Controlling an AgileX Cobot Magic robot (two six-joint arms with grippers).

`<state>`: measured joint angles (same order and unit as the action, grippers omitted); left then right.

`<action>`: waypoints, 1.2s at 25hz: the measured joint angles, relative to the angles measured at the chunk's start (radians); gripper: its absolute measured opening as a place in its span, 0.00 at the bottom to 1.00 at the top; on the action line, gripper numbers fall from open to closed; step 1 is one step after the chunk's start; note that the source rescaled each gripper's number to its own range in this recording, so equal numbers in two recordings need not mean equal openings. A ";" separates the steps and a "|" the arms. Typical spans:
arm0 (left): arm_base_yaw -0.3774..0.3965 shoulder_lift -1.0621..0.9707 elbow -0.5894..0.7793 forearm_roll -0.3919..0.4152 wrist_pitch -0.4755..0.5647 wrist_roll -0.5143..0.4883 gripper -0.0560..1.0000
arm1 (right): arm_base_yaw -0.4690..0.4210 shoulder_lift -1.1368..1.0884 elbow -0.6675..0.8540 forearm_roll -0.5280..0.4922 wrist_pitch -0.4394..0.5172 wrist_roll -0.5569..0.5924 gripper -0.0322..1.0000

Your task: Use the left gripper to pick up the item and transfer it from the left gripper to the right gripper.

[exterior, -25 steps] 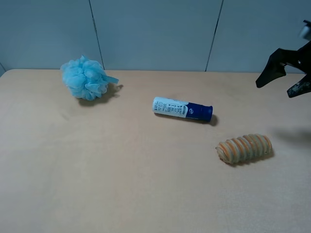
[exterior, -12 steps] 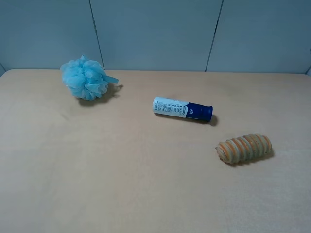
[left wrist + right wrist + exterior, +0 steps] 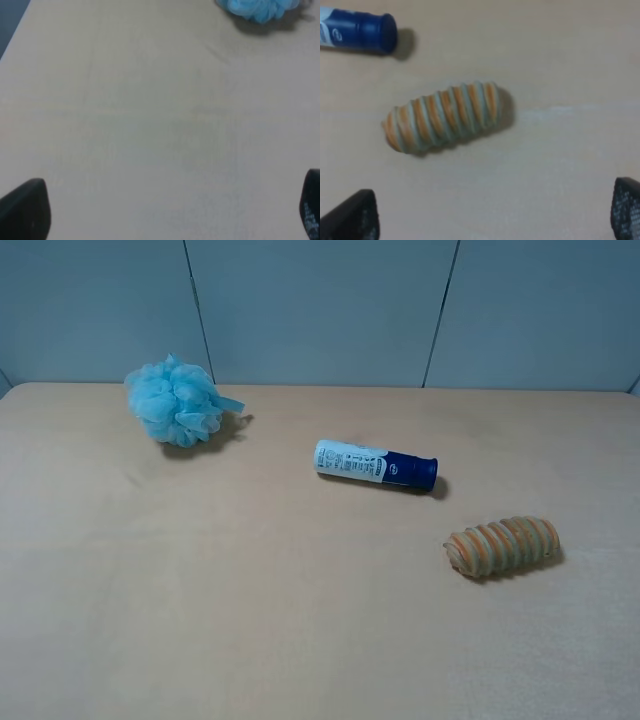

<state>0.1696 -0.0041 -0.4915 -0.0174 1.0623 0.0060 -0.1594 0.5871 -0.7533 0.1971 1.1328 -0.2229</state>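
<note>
The item, an orange and tan ribbed roll, lies on the table at the right; neither gripper shows in the exterior high view. It also shows in the right wrist view, lying free ahead of my right gripper, whose fingertips stand wide apart with nothing between them. My left gripper is open too, its fingertips at the picture's lower corners over bare table, far from the roll.
A fluffy light-blue bath puff sits at the back left and shows in the left wrist view. A white-and-dark-blue tube lies mid-table, just behind the roll; its blue cap shows in the right wrist view. A grey wall closes the back.
The right gripper, seen at the right edge of the exterior high view one second ago, has moved out of that view. The objects have not moved.
</note>
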 joint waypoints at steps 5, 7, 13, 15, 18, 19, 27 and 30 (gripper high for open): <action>0.000 0.000 0.000 0.000 0.000 0.000 1.00 | 0.000 -0.223 0.151 -0.029 -0.073 0.106 1.00; 0.000 0.000 0.000 0.000 0.000 0.000 1.00 | 0.000 -0.284 0.186 -0.082 -0.081 0.140 1.00; 0.000 0.000 0.000 0.000 0.000 -0.006 1.00 | 0.000 -0.430 0.249 -0.197 -0.105 0.223 1.00; 0.000 0.000 0.000 0.000 0.000 0.000 1.00 | 0.000 -0.461 0.251 -0.197 -0.106 0.223 1.00; 0.000 0.000 0.000 0.000 0.000 0.000 1.00 | 0.000 -0.491 0.252 -0.197 -0.107 0.223 1.00; 0.000 0.000 0.000 0.000 0.000 0.000 1.00 | 0.000 -0.491 0.252 -0.197 -0.107 0.228 1.00; 0.000 0.000 0.000 0.000 0.000 0.000 1.00 | 0.000 -0.491 0.252 -0.197 -0.107 0.231 1.00; 0.000 0.000 0.000 0.000 0.000 0.000 1.00 | 0.000 -0.497 0.252 -0.197 -0.107 0.233 1.00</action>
<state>0.1696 -0.0041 -0.4915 -0.0174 1.0623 0.0060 -0.1594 0.0898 -0.5012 0.0000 1.0260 0.0097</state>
